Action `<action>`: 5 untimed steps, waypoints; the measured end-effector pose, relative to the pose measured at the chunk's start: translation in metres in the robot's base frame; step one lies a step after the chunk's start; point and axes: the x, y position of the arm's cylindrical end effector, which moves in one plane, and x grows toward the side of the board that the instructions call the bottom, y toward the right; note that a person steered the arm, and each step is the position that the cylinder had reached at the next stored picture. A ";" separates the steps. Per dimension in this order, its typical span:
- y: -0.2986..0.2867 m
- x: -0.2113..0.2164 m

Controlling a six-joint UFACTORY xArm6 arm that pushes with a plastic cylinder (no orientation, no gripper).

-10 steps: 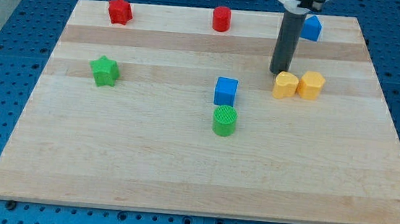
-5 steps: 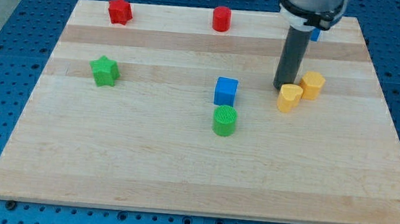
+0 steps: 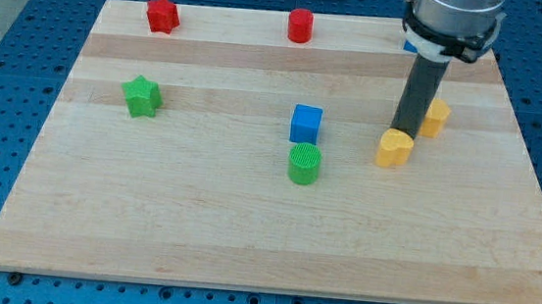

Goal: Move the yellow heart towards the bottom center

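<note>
Wooden tabletop (image 3: 147,220): my tip (image 3: 405,132) touches the far edge of the yellow heart (image 3: 393,148), right of centre. Pushing step under way; next, drive it nearer and leftward. No end effector is fitted, only a rod.

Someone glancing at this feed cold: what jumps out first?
The dark rod at the view's upper right, my tip touching the top of the yellow heart, with a second yellow block just behind. Next, the blue cube above the green cylinder at centre.
</note>
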 end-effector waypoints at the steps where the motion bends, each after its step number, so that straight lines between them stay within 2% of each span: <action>1: -0.001 0.016; 5: -0.033 0.086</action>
